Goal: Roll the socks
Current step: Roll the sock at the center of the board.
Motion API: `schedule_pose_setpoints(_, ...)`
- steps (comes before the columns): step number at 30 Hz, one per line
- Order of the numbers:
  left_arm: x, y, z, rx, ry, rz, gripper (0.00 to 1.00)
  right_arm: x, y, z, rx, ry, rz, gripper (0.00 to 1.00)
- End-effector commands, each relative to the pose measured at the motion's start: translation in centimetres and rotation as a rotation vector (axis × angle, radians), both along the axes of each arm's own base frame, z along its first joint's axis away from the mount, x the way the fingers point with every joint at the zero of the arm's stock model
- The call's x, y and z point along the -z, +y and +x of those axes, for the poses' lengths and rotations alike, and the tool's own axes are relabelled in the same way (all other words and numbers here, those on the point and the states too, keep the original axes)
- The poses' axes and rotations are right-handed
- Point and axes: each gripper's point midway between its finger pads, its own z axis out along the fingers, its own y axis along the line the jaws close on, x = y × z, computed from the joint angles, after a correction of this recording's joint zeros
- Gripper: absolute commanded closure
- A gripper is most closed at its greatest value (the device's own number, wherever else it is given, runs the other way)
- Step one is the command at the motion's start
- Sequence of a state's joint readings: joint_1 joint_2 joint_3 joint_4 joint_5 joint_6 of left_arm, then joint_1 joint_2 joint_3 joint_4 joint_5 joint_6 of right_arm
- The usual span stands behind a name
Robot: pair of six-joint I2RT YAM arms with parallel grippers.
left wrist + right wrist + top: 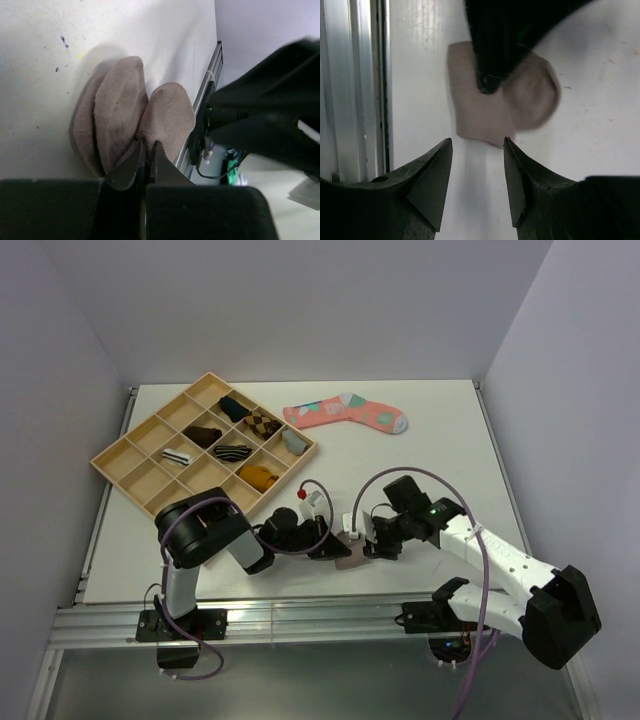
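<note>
light: bright, even | shadows: soft | wrist views: dimmer, near foreground dark and blurred

On the worktop [440, 440], seen from above, a divided tray [150, 418] lies at 10 o'clock. Rolled bundles [260, 475] sit in several of its compartments, mostly along the side toward the worktop's middle. A long sock [345, 412] lies flat at 12 o'clock, near the tray's 3 o'clock corner but apart from it. The folded sock [350, 556] lies at 6 o'clock, near the front edge, with the rail [300, 615] just beyond at its 6 o'clock. The left arm [205, 530] reaches in from the folded sock's 9 o'clock, the left jaws touching it. The right arm [500, 560] comes from 3 o'clock, the right jaws just beside the sock's edge.
</note>
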State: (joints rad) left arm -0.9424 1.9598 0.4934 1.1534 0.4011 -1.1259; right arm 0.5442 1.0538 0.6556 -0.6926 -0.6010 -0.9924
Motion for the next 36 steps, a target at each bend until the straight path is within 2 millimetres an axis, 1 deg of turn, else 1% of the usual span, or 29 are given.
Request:
schedule_pose_setpoints(1, 7.1, 3.1, -4.1, 0.077, 0.282, 0.271, 1.0, 1.0, 1.3, -0.2, -0.054, -0.081, 0.002, 0.47)
schedule_pose_setpoints(2, 7.5, 3.2, -4.1, 0.077, 0.305, 0.292, 1.0, 1.2, 1.4, -0.2, -0.06, -0.091, -0.006, 0.47)
schedule_pose_setpoints(5, 7.0, 2.7, -3.7, 0.077, 0.318, 0.285, 1.0, 1.7, 1.9, -0.6, -0.082, -0.101, -0.018, 0.46)
schedule_pose_setpoints(6, 7.3, 2.9, -3.7, 0.074, 0.33, 0.305, 1.0, 1.7, 2.0, -0.6, -0.084, -0.104, -0.018, 0.46)
schedule_pose_setpoints(8, 7.3, 2.8, -3.4, 0.07, 0.333, 0.309, 1.0, 1.9, 2.2, -0.6, -0.085, -0.109, -0.019, 0.46)
schedule_pose_setpoints(13, 6.9, 2.6, -3.0, 0.062, 0.364, 0.293, 1.0, 3.2, 2.1, -1.0, -0.091, -0.089, -0.067, 0.46)
schedule_pose_setpoints(18, 6.5, 2.5, -2.7, 0.038, 0.41, 0.282, 1.0, 4.0, 1.9, -1.4, -0.105, -0.069, -0.1, 0.46)
schedule_pose_setpoints(21, 6.5, 2.5, -2.4, 0.016, 0.439, 0.282, 1.0, 4.3, 1.7, -1.4, -0.103, -0.066, -0.123, 0.47)
schedule_pose_setpoints(22, 6.3, 2.4, -2.1, 0.007, 0.442, 0.275, 1.0, 4.5, 1.6, -1.3, -0.097, -0.062, -0.135, 0.46)
schedule_pose_setpoints(25, 5.9, 2.2, -2.0, -0.002, 0.465, 0.254, 1.0, 5.0, 1.5, -1.3, -0.095, -0.048, -0.153, 0.48)
schedule_pose_setpoints(28, 5.1, 2.0, -1.6, -0.022, 0.468, 0.231, 1.0, 5.5, 1.5, -1.4, -0.094, -0.016, -0.17, 0.57)
schedule_pose_setpoints(29, 4.5, 1.8, -1.3, -0.025, 0.451, 0.215, 0.99, 5.5, 1.6, -1.4, -0.092, -0.014, -0.171, 0.61)
schedule_pose_setpoints(30, 4.3, 1.7, -1.3, -0.024, 0.446, 0.209, 0.99, 5.7, 1.6, -1.4, -0.091, -0.002, -0.178, 0.62)
schedule_pose_setpoints(31, 4.1, 1.5, -1.2, -0.023, 0.441, 0.204, 0.99, 5.5, 1.8, -1.3, -0.088, 0.0, -0.172, 0.64)
schedule_pose_setpoints(32, 3.8, 1.4, -1.0, -0.024, 0.433, 0.199, 0.95, 5.4, 1.9, -1.3, -0.088, 0.008, -0.172, 0.71)
schedule_pose_setpoints(33, 3.7, 1.4, -0.9, -0.023, 0.42, 0.202, 0.93, 5.2, 2.3, -1.3, -0.096, 0.024, -0.164, 0.75)
schedule_pose_setpoints(34, 3.4, 1.3, -0.6, -0.032, 0.402, 0.197, 0.91, 5.2, 2.1, -1.6, -0.096, 0.051, -0.173, 0.8)
schedule_pose_setpoints(36, 3.3, 1.6, -0.4, -0.042, 0.37, 0.211, 0.87, 5.0, 2.1, -2.0, -0.112, 0.114, -0.188, 0.81)
